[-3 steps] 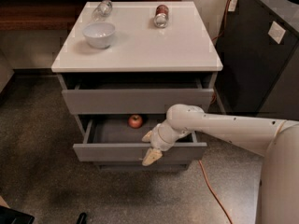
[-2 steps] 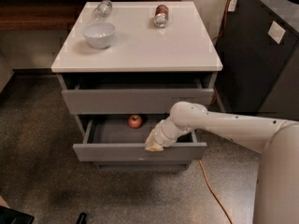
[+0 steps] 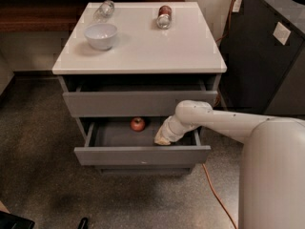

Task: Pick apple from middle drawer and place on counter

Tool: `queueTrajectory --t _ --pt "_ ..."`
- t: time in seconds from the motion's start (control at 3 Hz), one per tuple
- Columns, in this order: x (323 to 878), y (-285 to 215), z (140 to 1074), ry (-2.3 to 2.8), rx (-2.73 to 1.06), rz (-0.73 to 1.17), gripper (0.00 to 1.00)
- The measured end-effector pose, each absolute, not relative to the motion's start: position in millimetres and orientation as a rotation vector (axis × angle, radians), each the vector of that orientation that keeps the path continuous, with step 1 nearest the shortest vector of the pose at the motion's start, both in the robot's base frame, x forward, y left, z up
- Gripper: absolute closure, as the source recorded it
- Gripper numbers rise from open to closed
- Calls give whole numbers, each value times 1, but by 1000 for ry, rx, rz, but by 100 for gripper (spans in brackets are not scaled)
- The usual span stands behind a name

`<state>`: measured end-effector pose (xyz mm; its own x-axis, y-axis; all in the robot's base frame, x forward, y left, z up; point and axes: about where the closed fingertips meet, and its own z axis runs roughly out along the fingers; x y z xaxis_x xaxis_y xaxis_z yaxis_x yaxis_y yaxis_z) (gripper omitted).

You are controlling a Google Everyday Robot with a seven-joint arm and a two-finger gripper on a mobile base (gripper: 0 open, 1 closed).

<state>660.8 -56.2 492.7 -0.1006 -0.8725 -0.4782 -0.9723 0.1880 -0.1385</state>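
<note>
The small red apple (image 3: 137, 124) lies inside the open middle drawer (image 3: 142, 154), near its back, left of centre. My gripper (image 3: 161, 139) reaches into the same drawer from the right, low over the drawer floor, to the right of the apple and a little nearer the front, not touching it. The white arm runs off to the right. The pale counter (image 3: 143, 46) tops the cabinet above.
On the counter stand a white bowl (image 3: 100, 35), a clear glass lying on its side (image 3: 105, 8) and a red-labelled can (image 3: 164, 16). The top drawer (image 3: 138, 101) stands slightly open. A dark cabinet (image 3: 267, 56) is at the right; an orange cable (image 3: 214, 194) runs on the floor.
My gripper has moved back, from in front of the drawer's front panel to inside the drawer, closer to the apple. The apple has not moved.
</note>
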Motion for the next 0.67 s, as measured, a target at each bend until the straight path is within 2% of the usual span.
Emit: queueTrajectory --t 0.67 --pt "708 -66 462 2098 -1695 221 100"
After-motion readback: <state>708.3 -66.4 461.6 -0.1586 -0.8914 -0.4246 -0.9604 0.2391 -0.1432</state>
